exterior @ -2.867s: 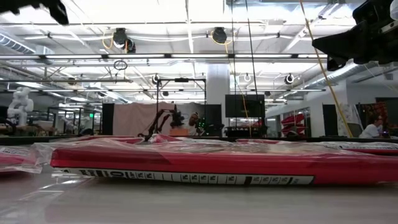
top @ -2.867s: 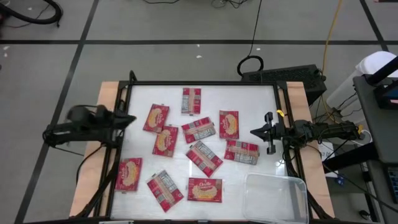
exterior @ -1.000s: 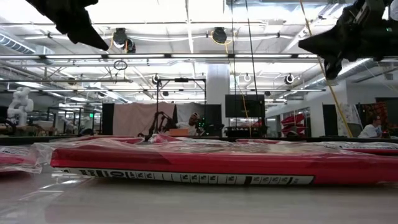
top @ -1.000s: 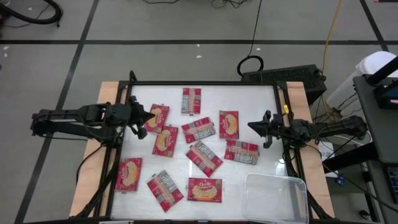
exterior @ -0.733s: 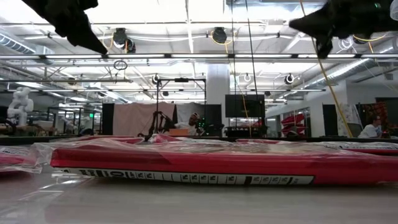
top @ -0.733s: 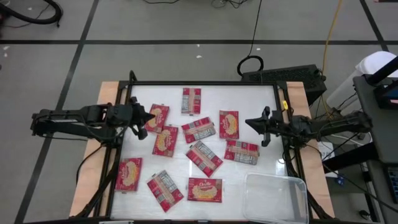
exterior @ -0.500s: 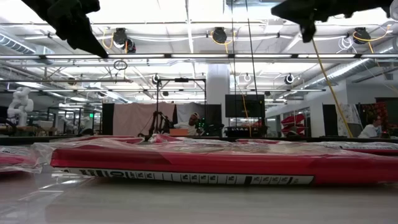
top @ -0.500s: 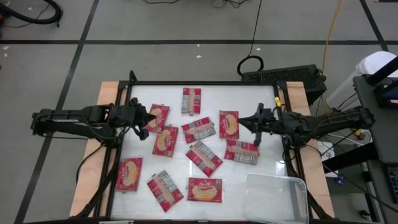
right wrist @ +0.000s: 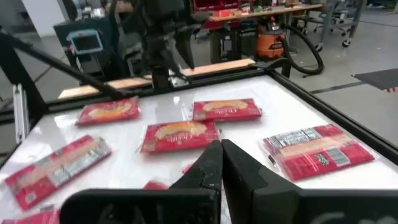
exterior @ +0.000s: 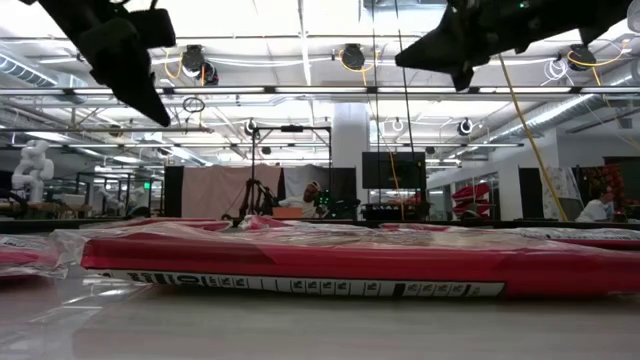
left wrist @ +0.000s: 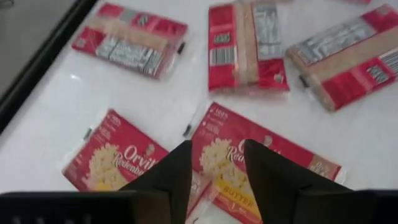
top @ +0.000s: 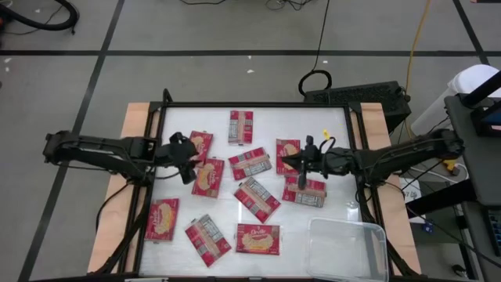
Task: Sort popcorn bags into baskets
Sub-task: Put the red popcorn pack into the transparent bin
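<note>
Several red popcorn bags lie flat and scattered on the white table top (top: 329,125). My left gripper (top: 188,160) hangs open above two picture-side-up bags at the left, one (left wrist: 115,158) toward the far side and one (left wrist: 261,155) toward the near side. Its fingers (left wrist: 168,177) stand over the gap between them and touch neither. My right gripper (top: 300,166) is shut and empty in the air, between a bag (top: 288,155) and another (top: 305,190) at the right. The clear basket (top: 347,249) stands at the near right corner.
More bags lie at the far middle (top: 241,126), in the centre (top: 250,164) (top: 257,198) and along the near edge (top: 162,218) (top: 207,238) (top: 258,239). A black frame (top: 250,104) rims the table. The low view shows one bag edge-on (exterior: 320,265) right before the camera.
My right gripper has travelled from the table's right edge toward the left, out over the bags on the right side, staying shut. My left gripper has come down a long way and shifted slightly toward the near edge over the two bags at the left. No bag has moved.
</note>
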Robot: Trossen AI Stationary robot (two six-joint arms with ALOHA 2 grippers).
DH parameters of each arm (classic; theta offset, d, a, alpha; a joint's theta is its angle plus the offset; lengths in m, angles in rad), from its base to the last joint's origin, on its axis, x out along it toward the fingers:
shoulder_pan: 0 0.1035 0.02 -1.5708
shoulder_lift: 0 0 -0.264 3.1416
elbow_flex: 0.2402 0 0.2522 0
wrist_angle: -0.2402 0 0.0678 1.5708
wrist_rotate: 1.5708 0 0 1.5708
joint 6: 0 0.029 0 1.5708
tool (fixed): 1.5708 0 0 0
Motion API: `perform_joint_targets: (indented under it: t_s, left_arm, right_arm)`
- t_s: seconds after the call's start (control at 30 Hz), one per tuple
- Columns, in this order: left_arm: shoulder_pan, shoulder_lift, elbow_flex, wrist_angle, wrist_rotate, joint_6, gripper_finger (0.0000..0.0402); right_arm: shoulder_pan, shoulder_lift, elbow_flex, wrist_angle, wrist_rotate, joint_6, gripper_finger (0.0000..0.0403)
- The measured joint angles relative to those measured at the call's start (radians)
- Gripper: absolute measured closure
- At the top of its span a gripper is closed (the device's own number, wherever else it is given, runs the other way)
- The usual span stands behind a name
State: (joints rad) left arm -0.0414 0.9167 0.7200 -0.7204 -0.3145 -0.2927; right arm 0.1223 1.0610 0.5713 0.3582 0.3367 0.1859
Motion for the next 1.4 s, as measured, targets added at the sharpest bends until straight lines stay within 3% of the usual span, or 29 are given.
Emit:
perform_joint_targets:
  t_s: [0.33, 0.57, 0.73, 0.83, 1.13, 1.4]
  left_arm:
    - [0.015, 0.127, 0.000, -0.031, 0.008, -0.056, 0.0238]
    - [0.006, 0.238, 0.000, -0.038, 0.020, -0.085, 0.0179]
    - [0.016, 0.344, 0.000, -0.038, -0.082, -0.188, 0.0137]
    - [0.013, 0.402, 0.000, -0.039, -0.088, -0.207, 0.0125]
    - [-0.058, 0.492, 0.000, -0.107, -0.088, -0.379, 0.0153]
    - [-0.087, 0.608, 0.002, -0.106, -0.112, -0.382, 0.0169]
  right_arm:
    - [-0.007, 0.121, 0.000, 0.051, -0.001, 0.010, 0.0403]
    - [-0.007, 0.165, 0.000, 0.074, -0.046, -0.023, 0.0403]
    - [-0.006, 0.175, 0.000, 0.088, -0.054, -0.057, 0.0403]
    - [-0.007, 0.175, 0.000, 0.087, -0.053, -0.069, 0.0403]
    - [-0.007, 0.175, 0.000, 0.078, -0.053, -0.079, 0.0403]
    - [-0.008, 0.175, 0.000, 0.087, -0.052, -0.094, 0.0403]
